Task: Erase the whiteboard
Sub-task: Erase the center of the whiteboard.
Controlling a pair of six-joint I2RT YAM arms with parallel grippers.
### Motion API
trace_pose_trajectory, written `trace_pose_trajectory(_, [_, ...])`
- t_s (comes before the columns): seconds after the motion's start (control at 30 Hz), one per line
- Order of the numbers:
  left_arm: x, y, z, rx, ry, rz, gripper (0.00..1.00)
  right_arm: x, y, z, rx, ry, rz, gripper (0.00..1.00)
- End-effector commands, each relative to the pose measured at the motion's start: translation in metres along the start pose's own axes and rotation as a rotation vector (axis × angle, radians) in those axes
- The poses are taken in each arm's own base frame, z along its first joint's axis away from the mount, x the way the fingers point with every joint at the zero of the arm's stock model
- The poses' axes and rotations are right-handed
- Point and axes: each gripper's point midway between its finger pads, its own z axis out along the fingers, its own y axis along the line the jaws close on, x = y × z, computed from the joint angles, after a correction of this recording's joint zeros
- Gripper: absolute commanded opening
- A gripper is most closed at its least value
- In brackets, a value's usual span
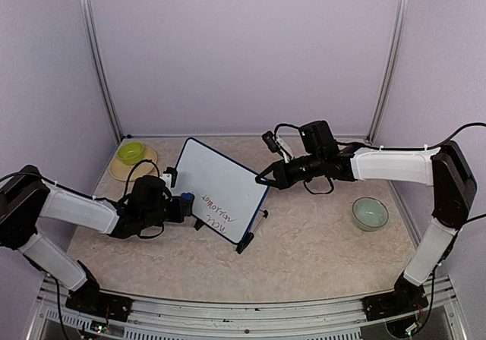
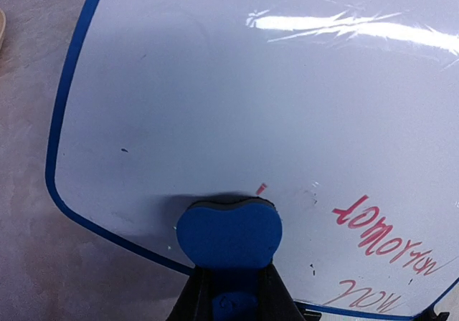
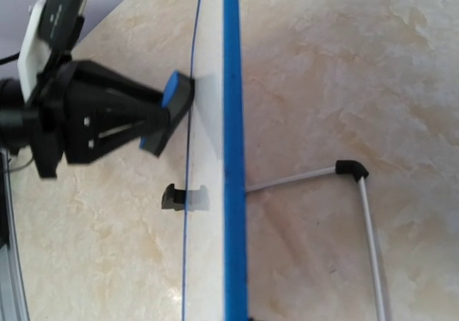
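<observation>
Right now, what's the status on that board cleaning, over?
Left gripper shut on small blue eraser block, pressed to white blue-framed whiteboard. Right gripper at board's right edge, grip unclear. Red handwriting not yet wiped. Nothing between eraser and writing.

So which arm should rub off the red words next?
Left. The left gripper holds the blue eraser against the small blue-framed whiteboard, right beside the red marker writing. The right gripper sits at the board's opposite edge with no eraser.
</observation>
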Motion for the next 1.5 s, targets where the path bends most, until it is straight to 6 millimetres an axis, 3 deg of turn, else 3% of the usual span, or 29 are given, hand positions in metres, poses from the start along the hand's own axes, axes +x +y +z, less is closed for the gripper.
trace_pose_trajectory(0.0, [0.03,-0.003,0.007,-0.036,0.083,0.061,0.11,0.059,0.004,0.013,-0.028,0.175,0.012,0.0])
trace_pose_trajectory(0.13, [0.042,0.003,0.008,-0.062,0.104,0.051,0.11,0.059,0.004,0.012,-0.026,0.177,0.012,0.0])
trace_pose_trajectory(0.23, [0.034,0.001,0.009,-0.062,0.086,0.057,0.11,0.058,0.004,0.014,-0.031,0.176,0.012,0.0])
trace_pose_trajectory(0.5, [-0.049,-0.037,0.015,0.001,-0.083,0.083,0.11,0.058,0.004,0.016,-0.034,0.182,0.015,0.0])
trace_pose_trajectory(0.6, [-0.063,-0.047,0.015,0.023,-0.105,0.089,0.11,0.058,0.004,0.014,-0.026,0.184,0.012,0.0])
trace_pose_trajectory(0.7, [-0.054,-0.045,0.014,0.023,-0.09,0.09,0.11,0.057,0.004,0.013,-0.021,0.182,0.009,0.0])
trace_pose_trajectory(0.93, [0.009,-0.016,0.006,-0.04,0.035,0.06,0.11,0.048,0.003,0.015,-0.013,0.17,0.002,0.0])
trace_pose_trajectory(1.17, [0.05,0.016,-0.002,-0.145,0.122,0.033,0.11,0.025,0.006,0.018,-0.016,0.147,-0.017,0.0])
trace_pose_trajectory(1.3, [0.039,0.014,-0.001,-0.15,0.093,0.041,0.11,0.018,0.007,0.018,-0.018,0.141,-0.025,0.0])
trace_pose_trajectory(1.47, [-0.014,-0.01,0.004,-0.104,-0.016,0.059,0.11,0.015,0.007,0.019,-0.017,0.145,-0.03,0.0])
